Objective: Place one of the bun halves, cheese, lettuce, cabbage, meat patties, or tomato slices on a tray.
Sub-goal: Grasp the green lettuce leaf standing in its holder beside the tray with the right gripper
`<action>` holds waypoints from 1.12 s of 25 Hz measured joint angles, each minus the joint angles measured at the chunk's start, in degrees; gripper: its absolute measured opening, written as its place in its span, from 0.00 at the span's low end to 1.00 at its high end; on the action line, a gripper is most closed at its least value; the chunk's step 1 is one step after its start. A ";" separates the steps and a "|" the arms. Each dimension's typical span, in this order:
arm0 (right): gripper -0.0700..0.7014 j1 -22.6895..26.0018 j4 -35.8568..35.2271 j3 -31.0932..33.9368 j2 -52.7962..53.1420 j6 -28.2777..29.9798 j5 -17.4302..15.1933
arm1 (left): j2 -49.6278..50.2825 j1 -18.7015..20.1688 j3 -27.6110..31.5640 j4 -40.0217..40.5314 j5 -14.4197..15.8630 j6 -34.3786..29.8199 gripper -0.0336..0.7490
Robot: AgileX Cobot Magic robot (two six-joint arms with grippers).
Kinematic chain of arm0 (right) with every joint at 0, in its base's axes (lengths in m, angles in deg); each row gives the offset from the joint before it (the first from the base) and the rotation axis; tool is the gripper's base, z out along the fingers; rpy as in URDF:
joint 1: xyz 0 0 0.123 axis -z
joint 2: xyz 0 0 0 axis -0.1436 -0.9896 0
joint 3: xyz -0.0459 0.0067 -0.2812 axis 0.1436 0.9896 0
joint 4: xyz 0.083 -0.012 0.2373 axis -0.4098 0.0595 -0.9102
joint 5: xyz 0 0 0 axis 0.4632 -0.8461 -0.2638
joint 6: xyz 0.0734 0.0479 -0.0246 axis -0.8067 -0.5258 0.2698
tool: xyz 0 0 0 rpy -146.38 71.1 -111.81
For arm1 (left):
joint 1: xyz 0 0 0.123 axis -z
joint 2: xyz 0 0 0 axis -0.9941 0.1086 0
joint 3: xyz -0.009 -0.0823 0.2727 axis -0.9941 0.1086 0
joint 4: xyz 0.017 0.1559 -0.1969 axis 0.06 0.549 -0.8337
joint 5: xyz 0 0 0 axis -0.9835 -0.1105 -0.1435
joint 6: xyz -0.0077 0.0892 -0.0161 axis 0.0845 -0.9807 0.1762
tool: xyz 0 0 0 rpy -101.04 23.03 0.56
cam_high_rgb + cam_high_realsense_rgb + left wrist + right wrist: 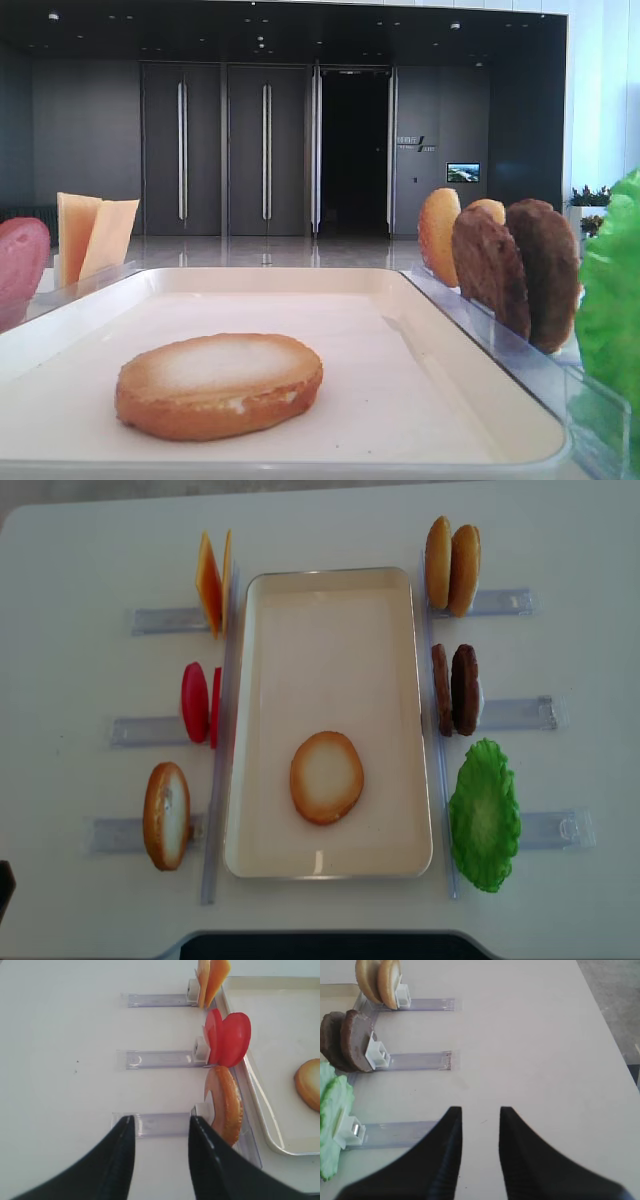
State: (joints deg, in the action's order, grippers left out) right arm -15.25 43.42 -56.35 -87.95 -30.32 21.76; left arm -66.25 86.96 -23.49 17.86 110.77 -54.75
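Left claw (159,1130), right claw (480,1120) apart, empty; bun half (326,777) flat on tray (330,610).

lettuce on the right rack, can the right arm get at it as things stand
Probably yes. In the right wrist view the right gripper hangs open and empty over bare table, with the lettuce just to its left on the nearest clear rack. Nothing lies between; the meat patties stand one rack further on.

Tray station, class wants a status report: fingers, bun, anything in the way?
Both grippers, left and right, open, empty, off the tray. One bun half flat on the tray, pale face up. Nothing in the way.
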 joint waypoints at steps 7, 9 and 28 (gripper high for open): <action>0.36 0.00 0.00 0.00 0.00 0.00 0.00 | 0.00 0.00 0.00 0.00 0.00 0.00 0.52; 0.36 0.00 0.00 0.00 0.00 0.00 0.00 | 0.00 0.00 0.00 0.00 0.00 0.00 0.53; 0.39 0.00 -8.10 -4.54 -28.93 -1.30 -4.83 | 0.00 0.00 0.00 0.00 0.00 0.00 0.53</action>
State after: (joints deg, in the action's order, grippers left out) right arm -15.25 35.32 -60.89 -116.88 -31.62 16.94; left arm -66.25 86.96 -23.49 17.86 110.77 -54.75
